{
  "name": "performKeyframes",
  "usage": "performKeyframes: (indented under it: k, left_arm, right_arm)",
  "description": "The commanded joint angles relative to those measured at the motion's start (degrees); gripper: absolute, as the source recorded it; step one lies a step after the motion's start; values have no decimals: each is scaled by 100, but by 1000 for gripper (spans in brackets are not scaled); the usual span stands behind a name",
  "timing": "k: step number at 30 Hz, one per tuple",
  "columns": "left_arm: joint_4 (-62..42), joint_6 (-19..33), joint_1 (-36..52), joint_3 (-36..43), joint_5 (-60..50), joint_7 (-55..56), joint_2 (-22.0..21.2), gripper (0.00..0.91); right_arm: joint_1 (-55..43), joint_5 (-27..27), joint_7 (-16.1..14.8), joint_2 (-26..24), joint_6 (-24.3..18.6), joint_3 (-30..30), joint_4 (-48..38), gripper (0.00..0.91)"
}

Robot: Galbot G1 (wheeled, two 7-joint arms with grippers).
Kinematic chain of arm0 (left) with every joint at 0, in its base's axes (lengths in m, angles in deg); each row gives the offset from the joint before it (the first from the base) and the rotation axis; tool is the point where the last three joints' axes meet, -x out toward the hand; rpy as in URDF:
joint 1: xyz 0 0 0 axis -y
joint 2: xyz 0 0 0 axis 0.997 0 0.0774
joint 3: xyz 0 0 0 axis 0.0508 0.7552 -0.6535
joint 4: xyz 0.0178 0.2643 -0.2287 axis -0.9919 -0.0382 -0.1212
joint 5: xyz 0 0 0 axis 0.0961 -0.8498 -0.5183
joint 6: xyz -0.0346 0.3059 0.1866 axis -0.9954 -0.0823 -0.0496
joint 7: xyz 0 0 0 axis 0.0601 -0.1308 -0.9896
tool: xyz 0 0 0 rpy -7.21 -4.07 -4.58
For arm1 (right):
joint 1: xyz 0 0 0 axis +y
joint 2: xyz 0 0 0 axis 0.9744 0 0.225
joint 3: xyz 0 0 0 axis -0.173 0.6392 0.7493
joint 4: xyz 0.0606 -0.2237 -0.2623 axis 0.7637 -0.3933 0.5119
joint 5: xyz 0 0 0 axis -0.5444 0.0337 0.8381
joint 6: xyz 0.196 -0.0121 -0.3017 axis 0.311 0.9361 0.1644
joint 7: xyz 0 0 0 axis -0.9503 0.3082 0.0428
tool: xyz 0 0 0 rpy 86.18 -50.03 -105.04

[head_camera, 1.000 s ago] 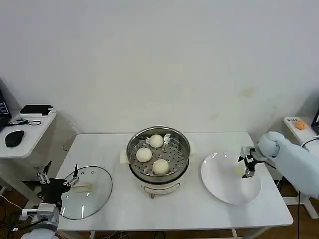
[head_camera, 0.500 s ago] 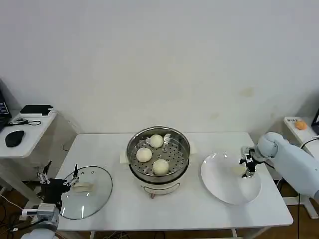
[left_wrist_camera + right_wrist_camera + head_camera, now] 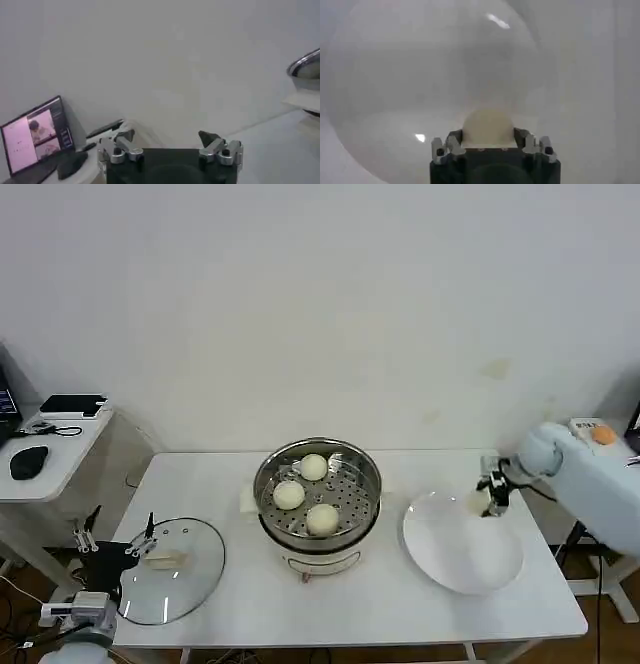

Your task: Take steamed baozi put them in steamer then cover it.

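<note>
- Your right gripper [image 3: 487,496] holds the fourth baozi [image 3: 488,129], its jaws closed narrowly on the bun's sides, above the far right rim of the white plate [image 3: 462,556], right of the steamer [image 3: 318,494].
- Three baozi already sit on the perforated tray: one at the far side [image 3: 313,467], one on the left [image 3: 289,495], one near you [image 3: 322,518]. The free patch looks to be the right part of the tray, so aim there.
- Carry the bun leftwards high enough to clear the steel rim, then lower it straight down onto the bare patch. Judging by the soft dome, a tight squeeze could dent it, so keep the grip light.
- Open only once the bun rests on the tray, and lift out without brushing its neighbours.
- Your left gripper [image 3: 112,541] waits with jaws spread wide just left of the cover [image 3: 172,569], which lies flat at the table's near left, not yet on the pot.
</note>
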Motion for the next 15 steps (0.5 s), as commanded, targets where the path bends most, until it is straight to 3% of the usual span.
performKeyframes:
  k: [1,9,15]
  left_arm:
    - [15,-6,11,0,4,-1,-4,907]
    - [99,-33,39,14,-2,-2,-28,907]
    - [108,-10,9,-30,-3,1,-30,907]
  right_arm:
    - [-1764,-1345,194,34,672,1169,1163,705]
    - [-2637,-2474,479,842,1389,1986,1648,705]
    - [-2795,-3410,954,1663,2011,2429,1521,705]
